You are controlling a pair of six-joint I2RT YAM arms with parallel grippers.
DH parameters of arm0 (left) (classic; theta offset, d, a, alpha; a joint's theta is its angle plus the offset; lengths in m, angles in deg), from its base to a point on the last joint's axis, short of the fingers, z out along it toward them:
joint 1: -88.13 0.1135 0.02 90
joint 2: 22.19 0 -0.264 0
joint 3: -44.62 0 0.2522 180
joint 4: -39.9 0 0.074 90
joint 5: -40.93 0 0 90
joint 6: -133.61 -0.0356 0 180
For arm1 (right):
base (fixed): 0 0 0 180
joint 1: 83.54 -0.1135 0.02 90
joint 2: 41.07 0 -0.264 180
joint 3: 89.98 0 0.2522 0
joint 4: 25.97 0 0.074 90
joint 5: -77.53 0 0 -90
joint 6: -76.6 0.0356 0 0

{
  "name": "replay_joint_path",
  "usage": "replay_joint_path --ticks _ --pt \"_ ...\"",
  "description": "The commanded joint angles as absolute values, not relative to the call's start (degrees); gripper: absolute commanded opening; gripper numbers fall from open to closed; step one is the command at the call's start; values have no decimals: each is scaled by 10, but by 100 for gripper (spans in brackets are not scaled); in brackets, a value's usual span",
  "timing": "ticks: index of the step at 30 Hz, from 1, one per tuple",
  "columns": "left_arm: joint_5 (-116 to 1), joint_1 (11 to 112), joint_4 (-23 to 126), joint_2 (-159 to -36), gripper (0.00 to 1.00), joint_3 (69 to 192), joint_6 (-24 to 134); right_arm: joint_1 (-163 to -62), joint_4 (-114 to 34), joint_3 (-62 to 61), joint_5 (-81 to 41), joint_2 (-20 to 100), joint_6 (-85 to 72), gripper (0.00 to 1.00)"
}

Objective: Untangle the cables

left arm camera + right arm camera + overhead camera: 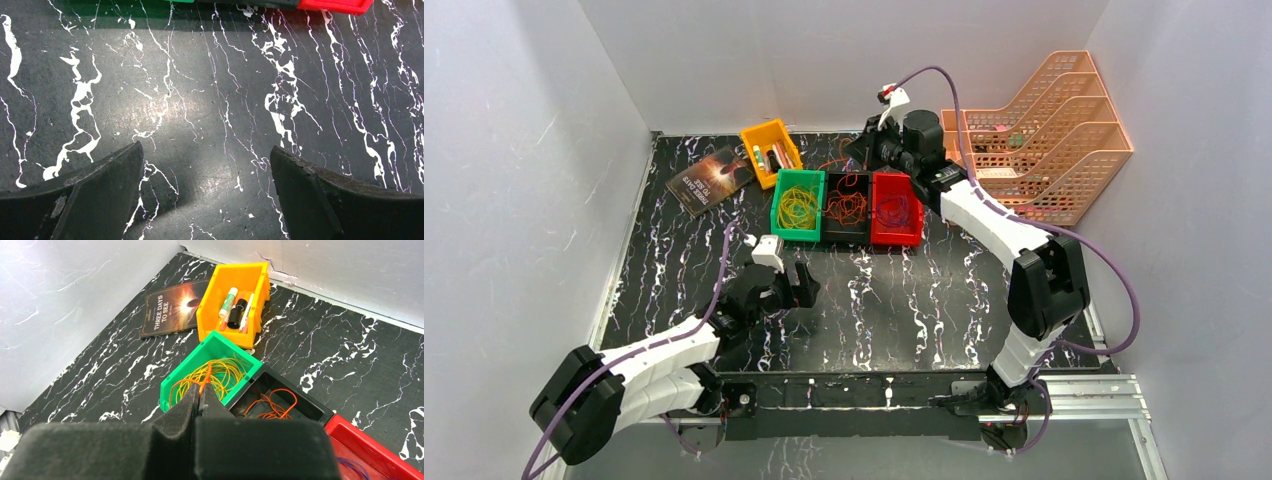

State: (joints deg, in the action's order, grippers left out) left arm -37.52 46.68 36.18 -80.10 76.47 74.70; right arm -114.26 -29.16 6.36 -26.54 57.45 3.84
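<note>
The cables lie sorted in three bins. Yellow loops (796,208) fill a green bin (778,200), orange loops (848,205) a black bin (829,228), and purple loops (894,210) a red bin (914,232). My right gripper (858,152) hovers behind the bins, shut (200,390) on an orange strand (206,376) that runs over the yellow loops (227,374) in the green bin (214,341). More orange loops (270,407) lie in the black bin (305,402). My left gripper (799,285) is open and empty (205,155) above bare table in front of the bins.
A yellow bin (754,140) with pens stands at the back, and a book (711,178) lies to its left. A peach file rack (1044,130) fills the back right corner. White walls close in the left, back and right sides.
</note>
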Motion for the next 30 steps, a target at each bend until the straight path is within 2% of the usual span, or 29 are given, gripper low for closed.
replay_joint_path --ticks 1,8,15,30 --pt "-365 466 372 -785 98 776 743 -1139 -249 62 -271 566 39 0" --pt "-373 466 366 -780 98 773 738 -1140 -283 39 -116 580 -4 0" --pt "-372 466 364 -786 98 774 735 -1161 -315 54 -89 630 -58 0" --pt "-365 466 374 -794 98 778 734 -1242 -361 87 105 708 -187 0"
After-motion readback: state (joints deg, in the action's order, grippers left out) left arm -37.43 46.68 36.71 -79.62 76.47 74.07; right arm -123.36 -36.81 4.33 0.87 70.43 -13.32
